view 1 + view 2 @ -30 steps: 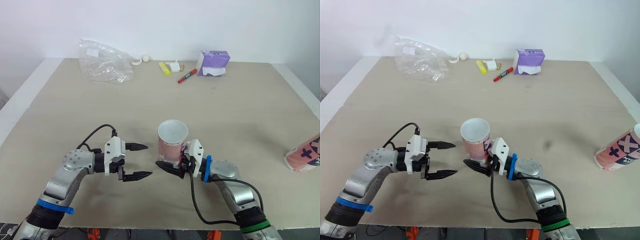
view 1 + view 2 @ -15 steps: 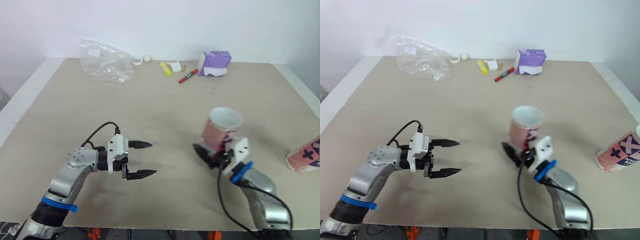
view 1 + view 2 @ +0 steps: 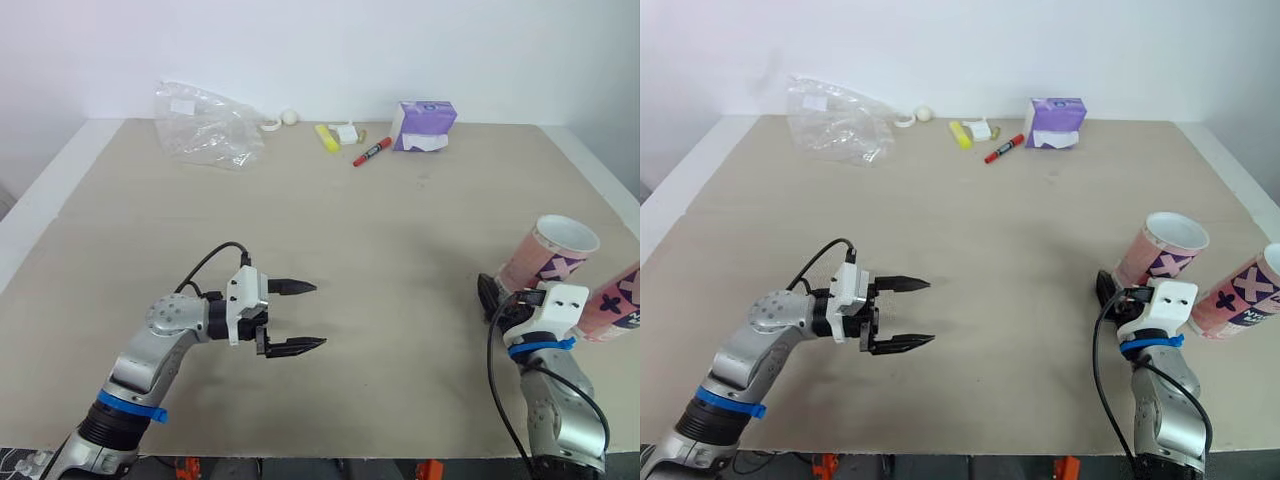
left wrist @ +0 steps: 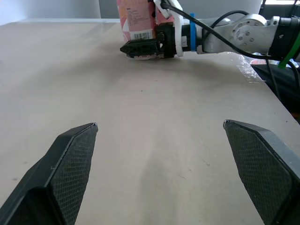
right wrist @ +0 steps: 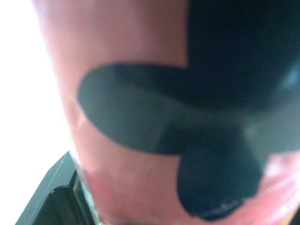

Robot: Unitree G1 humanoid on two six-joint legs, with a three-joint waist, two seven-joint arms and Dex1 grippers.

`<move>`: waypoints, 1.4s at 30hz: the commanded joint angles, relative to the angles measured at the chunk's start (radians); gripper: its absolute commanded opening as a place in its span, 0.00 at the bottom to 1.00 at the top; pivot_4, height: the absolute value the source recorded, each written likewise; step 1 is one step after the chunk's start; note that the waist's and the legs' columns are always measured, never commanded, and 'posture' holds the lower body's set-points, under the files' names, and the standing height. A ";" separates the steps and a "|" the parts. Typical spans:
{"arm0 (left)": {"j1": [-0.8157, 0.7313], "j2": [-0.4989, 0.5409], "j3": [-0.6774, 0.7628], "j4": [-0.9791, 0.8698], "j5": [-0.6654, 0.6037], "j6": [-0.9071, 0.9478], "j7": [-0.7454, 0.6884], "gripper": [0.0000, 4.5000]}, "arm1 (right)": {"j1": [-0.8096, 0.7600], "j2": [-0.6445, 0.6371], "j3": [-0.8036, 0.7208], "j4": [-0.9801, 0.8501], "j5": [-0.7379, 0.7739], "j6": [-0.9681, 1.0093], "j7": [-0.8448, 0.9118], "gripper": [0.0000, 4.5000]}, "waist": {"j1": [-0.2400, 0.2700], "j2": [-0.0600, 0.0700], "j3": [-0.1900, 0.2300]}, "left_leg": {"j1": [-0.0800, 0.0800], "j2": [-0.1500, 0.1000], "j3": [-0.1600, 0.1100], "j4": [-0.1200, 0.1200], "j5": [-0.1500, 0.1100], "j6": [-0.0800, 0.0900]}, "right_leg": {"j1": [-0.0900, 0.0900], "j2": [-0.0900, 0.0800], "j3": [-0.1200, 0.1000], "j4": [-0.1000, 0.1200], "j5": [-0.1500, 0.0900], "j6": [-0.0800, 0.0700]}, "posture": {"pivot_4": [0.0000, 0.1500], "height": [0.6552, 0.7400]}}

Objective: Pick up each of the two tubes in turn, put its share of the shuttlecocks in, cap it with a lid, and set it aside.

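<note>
Upright, pink tube (image 3: 548, 255) in right jaws; barcode label (image 4: 142, 34), digits unreadable.

My left gripper (image 3: 316, 315) has black fingers (image 4: 70, 164) with matt, finely cross-hatched pads, set on a smooth white plastic housing. The pale beige table top (image 3: 400, 230) is matt and smooth. At the near right, the pink cardboard tube with dark cross prints (image 3: 545, 258) has a slightly glossy printed skin. At the far left, the clear crinkled plastic bag (image 3: 205, 125) glints, and the purple tissue pack (image 3: 425, 125) farther right looks like cardboard.
</note>
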 commanded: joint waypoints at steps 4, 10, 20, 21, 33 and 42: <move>0.002 -0.001 0.003 -0.031 0.004 -0.013 0.016 1.00 | -0.040 -0.006 -0.053 0.059 0.010 -0.031 -0.048 0.83 | -0.001 0.000 0.000 | 0.000 0.000 0.000 0.000 0.000 0.000 | 0.000 0.000 0.000 0.000 0.000 0.000 | 1.00 1.00; 0.008 0.000 0.004 -0.034 0.007 -0.013 0.026 1.00 | -0.045 -0.022 -0.044 0.096 -0.008 -0.056 -0.049 0.83 | -0.001 0.000 0.000 | 0.000 0.000 0.000 0.000 0.000 0.000 | 0.001 0.000 0.000 0.000 0.000 0.000 | 1.00 1.00; 0.004 0.000 0.002 -0.022 0.018 -0.023 0.023 1.00 | -0.022 -0.025 -0.018 0.071 0.001 -0.045 -0.009 1.00 | -0.001 0.000 0.000 | 0.000 0.000 0.000 0.000 0.000 0.000 | 0.001 0.000 0.000 0.000 0.000 0.000 | 1.00 1.00; 0.003 0.000 0.001 -0.021 0.018 -0.024 0.022 1.00 | -0.011 -0.022 -0.016 0.058 0.001 -0.044 -0.007 1.00 | -0.001 0.000 0.000 | 0.000 0.000 0.000 0.000 0.000 0.000 | 0.001 0.000 0.000 0.000 0.000 0.000 | 1.00 1.00; -0.022 -0.010 -0.001 0.013 0.010 -0.024 0.012 1.00 | 0.135 -0.013 -0.014 -0.124 0.017 -0.004 0.008 1.00 | 0.000 0.000 0.000 | 0.000 0.000 0.000 0.000 0.000 0.000 | 0.001 0.000 0.000 0.000 -0.001 0.000 | 1.00 1.00; -0.040 -0.014 -0.007 0.065 0.023 -0.049 -0.009 1.00 | 0.321 -0.013 -0.029 -0.326 0.056 0.054 0.035 1.00 | 0.002 0.001 -0.001 | 0.000 0.000 0.000 -0.001 0.000 0.000 | 0.000 0.000 0.000 0.000 -0.002 0.000 | 1.00 1.00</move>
